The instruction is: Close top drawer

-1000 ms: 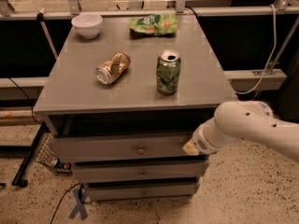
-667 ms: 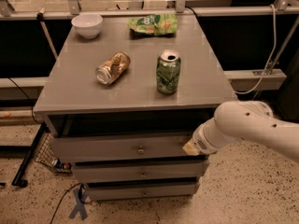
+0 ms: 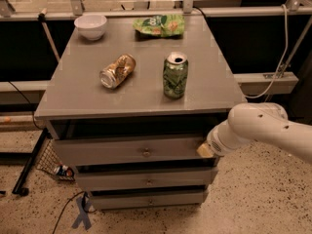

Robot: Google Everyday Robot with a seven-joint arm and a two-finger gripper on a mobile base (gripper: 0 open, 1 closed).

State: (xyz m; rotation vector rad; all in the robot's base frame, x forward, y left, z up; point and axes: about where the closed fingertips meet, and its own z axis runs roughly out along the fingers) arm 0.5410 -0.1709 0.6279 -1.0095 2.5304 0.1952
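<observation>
The gripper (image 3: 205, 150) is touching the right end of the top drawer (image 3: 126, 152), which is standing slightly out from the grey cabinet (image 3: 73, 94); whether it is gripping anything cannot be told.

Three grey wooden drawers in one grey cabinet (image 3: 73, 99): top drawer (image 3: 117, 151), middle drawer (image 3: 122, 179), bottom drawer (image 3: 126, 199). Two metal drink cans: one green can (image 3: 175, 75) upright, one gold can (image 3: 117, 70) on its side. One white round bowl (image 3: 90, 26). One green crinkled snack bag (image 3: 159, 25). One gripper (image 3: 204, 150), at the top drawer's right front end.
</observation>
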